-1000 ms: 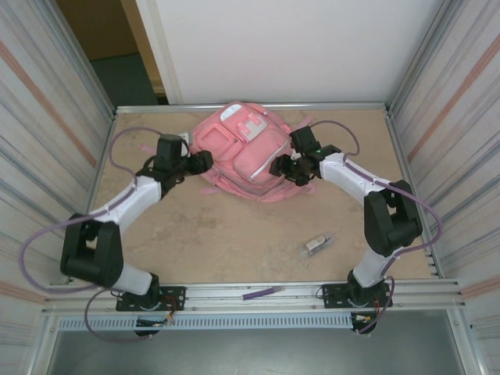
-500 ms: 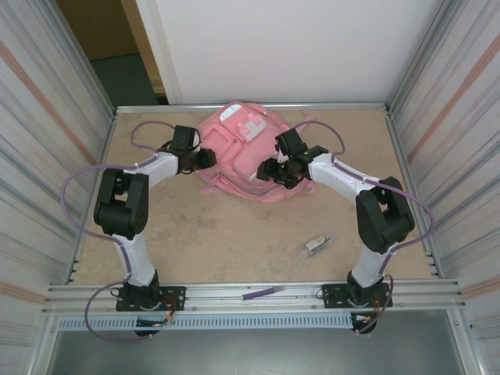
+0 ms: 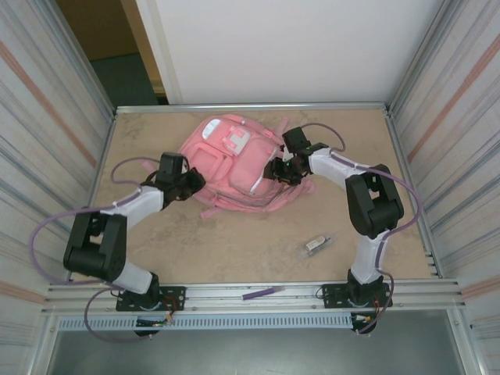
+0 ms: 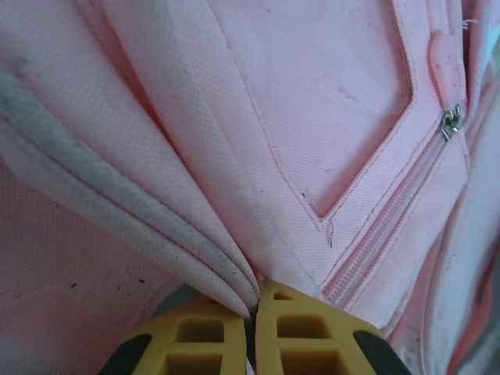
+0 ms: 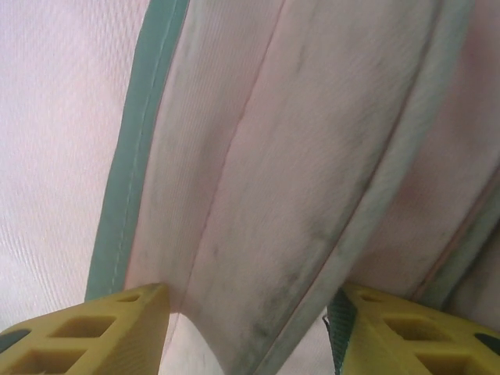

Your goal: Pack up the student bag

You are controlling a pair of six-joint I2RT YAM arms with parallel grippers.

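Student bag (image 3: 234, 168), pink, lay front-up on table (image 3: 234, 242), toward the far side. Left gripper (image 4: 251, 305) was at bag's left edge, yellow fingers (image 4: 301, 328) pinched closed on a fold of its pink fabric beside a zipper. Right gripper (image 5: 254, 297) was at bag's right edge, fingers apart either side of a thick fold; couldn't tell if it was clamped. Purple pen-like stick (image 3: 262, 293) lay well nearer than bag. Small white-grey object (image 3: 316, 244) lay near-right of bag.

Large pink student bag (image 3: 234, 160), flat, front pockets upward, far centre.
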